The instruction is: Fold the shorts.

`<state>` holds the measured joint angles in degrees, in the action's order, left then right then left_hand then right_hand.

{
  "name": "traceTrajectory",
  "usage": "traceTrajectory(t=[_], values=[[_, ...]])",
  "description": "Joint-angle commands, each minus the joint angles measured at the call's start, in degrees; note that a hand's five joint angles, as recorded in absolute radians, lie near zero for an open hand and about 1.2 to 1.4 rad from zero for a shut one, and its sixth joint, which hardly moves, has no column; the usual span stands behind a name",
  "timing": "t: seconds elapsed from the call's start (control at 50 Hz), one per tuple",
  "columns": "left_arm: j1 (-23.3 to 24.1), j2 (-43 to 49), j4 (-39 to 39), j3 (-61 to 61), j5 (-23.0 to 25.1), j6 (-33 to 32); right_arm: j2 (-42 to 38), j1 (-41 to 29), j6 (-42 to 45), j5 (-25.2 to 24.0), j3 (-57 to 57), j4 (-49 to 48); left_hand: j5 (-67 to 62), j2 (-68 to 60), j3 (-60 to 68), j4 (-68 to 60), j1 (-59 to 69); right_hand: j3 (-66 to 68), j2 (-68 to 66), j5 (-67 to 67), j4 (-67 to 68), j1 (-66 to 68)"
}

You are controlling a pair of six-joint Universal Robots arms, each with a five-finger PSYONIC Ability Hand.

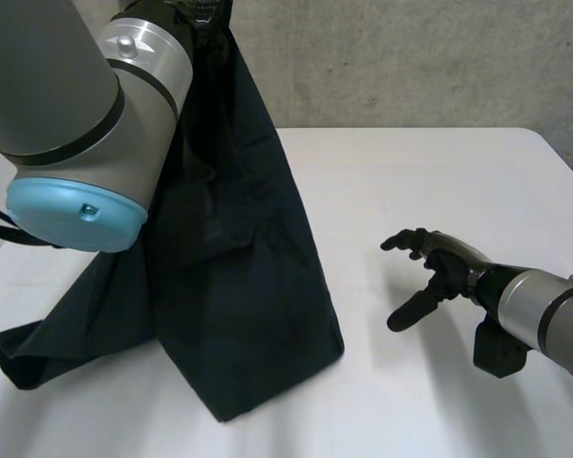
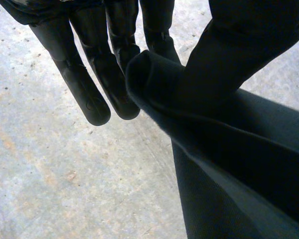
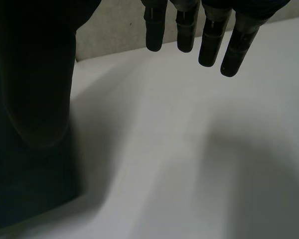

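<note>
Hanging from the raised left hand (image 2: 97,74), the shorts (image 1: 239,286) drop as a tall black drape over the left half of the table (image 1: 439,172). In the left wrist view the hand's straight fingers (image 2: 114,84) have a rolled edge of the cloth pinched against the thumb (image 2: 249,40), and the rest of the fabric falls away below it. The lower end of the shorts lies on the table near the front edge: one part spreads towards the front left corner, another ends in a blunt corner nearer the middle. The left arm (image 1: 76,124) stands in front of the drape's upper left side.

The right hand (image 1: 439,272) hovers over the right half of the table, apart from the shorts, its fingers (image 3: 187,30) loosely spread and holding nothing. A grey wall (image 1: 411,57) runs behind the far edge.
</note>
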<state>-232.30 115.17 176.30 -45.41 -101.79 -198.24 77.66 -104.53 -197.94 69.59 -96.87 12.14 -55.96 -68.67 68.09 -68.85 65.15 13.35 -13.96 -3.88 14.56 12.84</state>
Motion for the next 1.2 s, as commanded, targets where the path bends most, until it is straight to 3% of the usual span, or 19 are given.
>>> traceTrajectory(t=[0.02,0.14,0.6,0.68,0.7,0.72,0.74,0.82,0.88,1.0,1.04,1.2], values=[[1.2,0.1,0.0,-2.4,-0.1,-0.3,-3.8,-0.8,-7.4,-1.3,3.2,-0.5,-14.0,-11.3,11.9,-11.1,14.9,-0.4,1.0,0.9,-1.6,0.1],[1.3,-0.1,0.0,-3.7,-0.2,-0.2,-10.6,-2.7,-11.8,-0.3,7.6,-4.0,-14.0,-11.3,11.9,-11.1,14.9,-0.4,1.0,0.9,-1.6,0.1],[1.6,-2.8,-1.1,-4.3,-0.2,-0.2,-27.3,-15.6,-15.5,5.2,23.9,-6.0,-14.0,-11.3,11.9,-11.1,14.9,5.5,-4.9,-4.9,4.3,6.0],[1.8,-5.0,-1.1,-5.5,-0.2,-0.2,-29.8,-17.0,-15.7,5.4,26.8,-5.9,-14.0,-11.3,11.9,-11.1,14.9,31.0,-30.4,-30.4,29.8,31.5],[1.8,-5.8,-1.2,-6.0,-0.2,-0.2,-30.1,-17.5,-15.6,5.4,27.3,-5.9,-14.0,-11.3,11.9,-11.1,14.9,53.7,-53.1,-53.2,52.5,54.2],[1.8,-6.3,-1.2,-6.2,-0.2,-0.2,-30.0,-17.6,-15.5,5.6,27.4,-5.9,-14.0,-11.3,11.9,-11.1,14.9,66.5,-65.9,-66.0,65.3,67.0],[1.9,-6.7,-1.2,-6.4,-0.1,-0.2,-29.8,-17.6,-15.5,5.7,27.3,-5.9,-14.0,-11.3,11.9,-11.1,14.9,66.6,-66.0,-66.1,65.4,67.2],[1.7,-9.4,-1.3,-8.8,-0.1,-0.2,-24.7,-17.0,-13.0,7.1,26.8,-6.6,-14.0,-11.3,11.9,-11.1,14.9,66.6,-66.0,-66.1,65.4,67.2],[1.3,-12.2,-1.7,-11.4,0.0,-0.3,-15.0,-16.5,-2.7,7.1,25.1,-6.1,-14.0,-11.3,11.9,-11.1,14.9,66.6,-66.0,-66.1,65.4,67.2],[0.7,-18.8,-3.8,-15.1,0.0,-0.3,-0.2,-11.6,29.8,8.2,20.7,0.1,-14.0,-11.3,11.9,-11.1,14.9,66.6,-66.0,-66.1,65.4,67.2],[0.2,-23.3,-4.9,-16.6,0.0,-0.3,4.1,-11.8,36.8,8.3,20.3,2.4,-14.0,-11.3,11.9,-11.1,14.9,66.6,-66.0,-66.1,65.4,67.2],[-2.1,-34.7,-5.2,-18.1,-0.1,-0.2,18.9,-11.0,37.5,7.7,24.2,3.6,-14.0,-11.3,11.9,-11.1,14.9,66.6,-66.0,-66.1,65.4,67.2]])
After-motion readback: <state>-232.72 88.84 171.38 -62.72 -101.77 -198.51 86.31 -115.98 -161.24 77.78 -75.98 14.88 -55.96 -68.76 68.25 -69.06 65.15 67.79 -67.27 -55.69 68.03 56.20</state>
